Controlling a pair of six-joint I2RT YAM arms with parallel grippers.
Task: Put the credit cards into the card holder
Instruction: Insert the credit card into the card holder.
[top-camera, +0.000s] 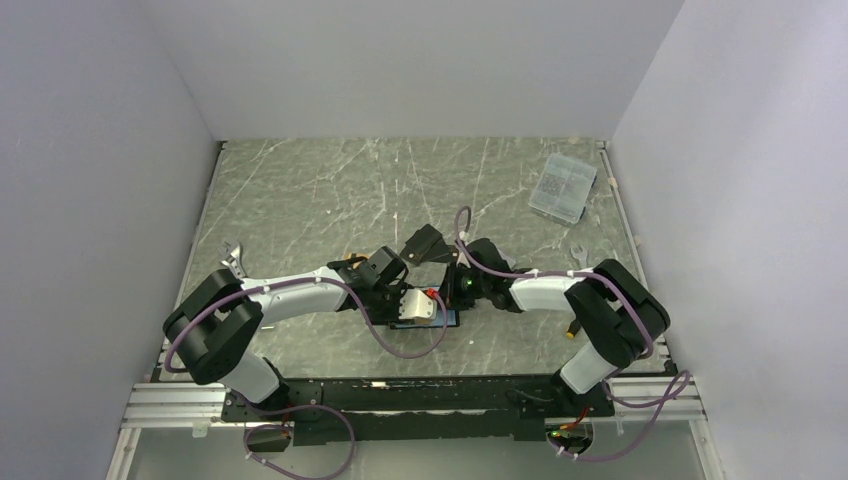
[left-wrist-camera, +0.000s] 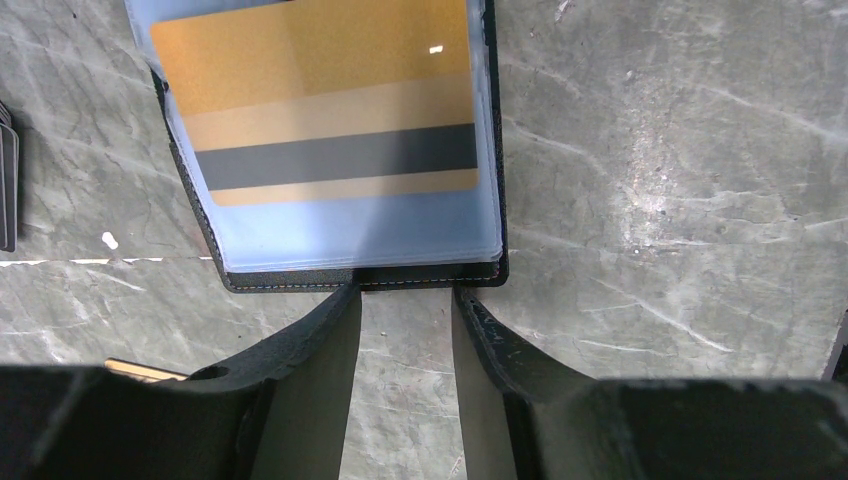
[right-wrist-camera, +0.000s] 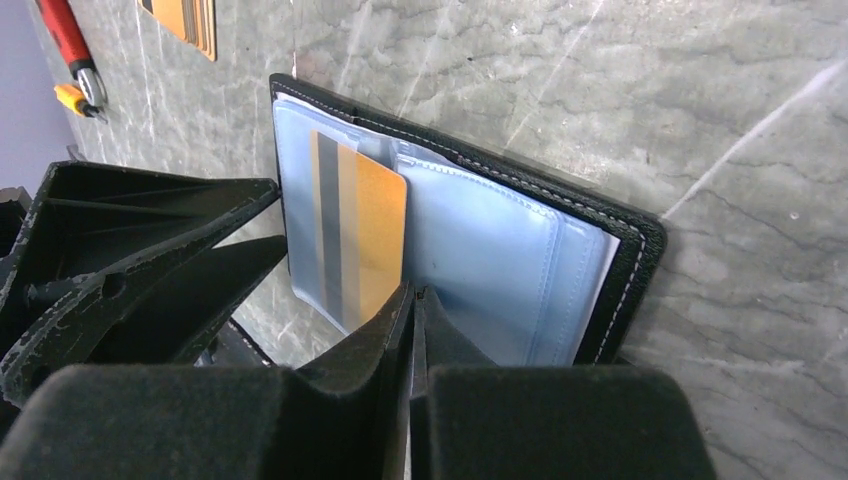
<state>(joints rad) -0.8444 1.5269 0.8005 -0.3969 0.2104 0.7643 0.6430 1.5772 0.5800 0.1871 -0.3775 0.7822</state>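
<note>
The card holder (left-wrist-camera: 360, 277) lies open on the table, black with light blue lining; it also shows in the top view (top-camera: 422, 310) and the right wrist view (right-wrist-camera: 620, 270). The orange-gold card (left-wrist-camera: 320, 90) sits inside a clear sleeve, dark stripe toward my left gripper, and shows in the right wrist view (right-wrist-camera: 375, 225). My left gripper (left-wrist-camera: 405, 292) is open and empty, its tips touching the holder's near edge. My right gripper (right-wrist-camera: 414, 293) is shut at the sleeve's edge beside the card's corner, with a thin pale strip between the jaws. Other cards (right-wrist-camera: 188, 22) lie stacked further off.
A clear plastic box (top-camera: 563, 187) sits at the back right. A red-handled tool (right-wrist-camera: 66, 40) lies near the card stack. An orange-gold card stack (left-wrist-camera: 6, 190) lies back left of the holder. A black flat object (top-camera: 425, 243) lies just behind the grippers.
</note>
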